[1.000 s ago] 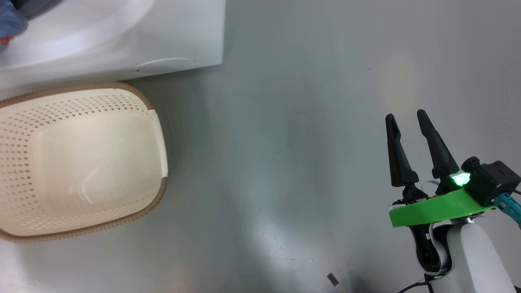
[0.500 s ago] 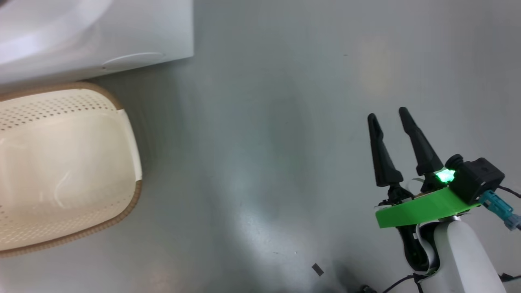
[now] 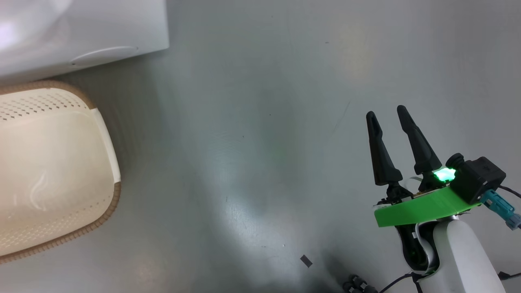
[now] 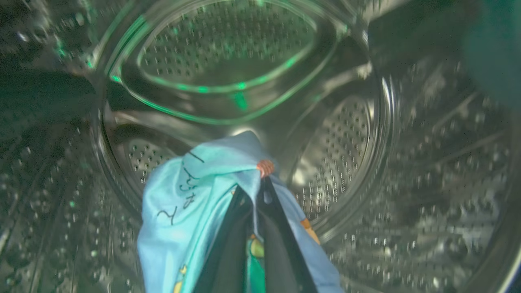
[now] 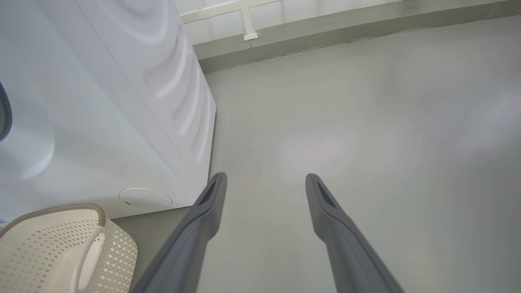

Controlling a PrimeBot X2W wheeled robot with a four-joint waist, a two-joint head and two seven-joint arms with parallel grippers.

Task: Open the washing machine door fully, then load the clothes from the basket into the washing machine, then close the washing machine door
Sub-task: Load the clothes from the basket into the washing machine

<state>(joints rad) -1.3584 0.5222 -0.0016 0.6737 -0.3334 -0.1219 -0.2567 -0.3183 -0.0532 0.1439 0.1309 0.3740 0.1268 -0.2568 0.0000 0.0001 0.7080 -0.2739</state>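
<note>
My left gripper (image 4: 255,191) is inside the steel perforated drum (image 4: 427,162) of the washing machine. It is shut on a light-blue garment (image 4: 191,203) of the clothes, which drapes over its fingers. The washing machine's white lower corner (image 3: 101,28) shows at the head view's top left, and its side (image 5: 101,122) fills the left of the right wrist view. The cream basket (image 3: 101,211) stands on the floor just in front of it, with nothing showing inside; its rim (image 5: 53,244) also shows. My right gripper (image 3: 386,112) hangs open over bare floor, far right of the basket (image 5: 266,178). The washing machine door is out of view.
The round filter cap (image 5: 145,199) sits low on the washer's front, right behind the basket. Grey floor stretches to the right up to a wall base (image 5: 325,28). A small dark scrap (image 3: 306,261) and cables (image 3: 358,285) lie near my base.
The head camera has swung right, so the basket and washer have slid left in its view. The right gripper stays open and has hardly moved.
</note>
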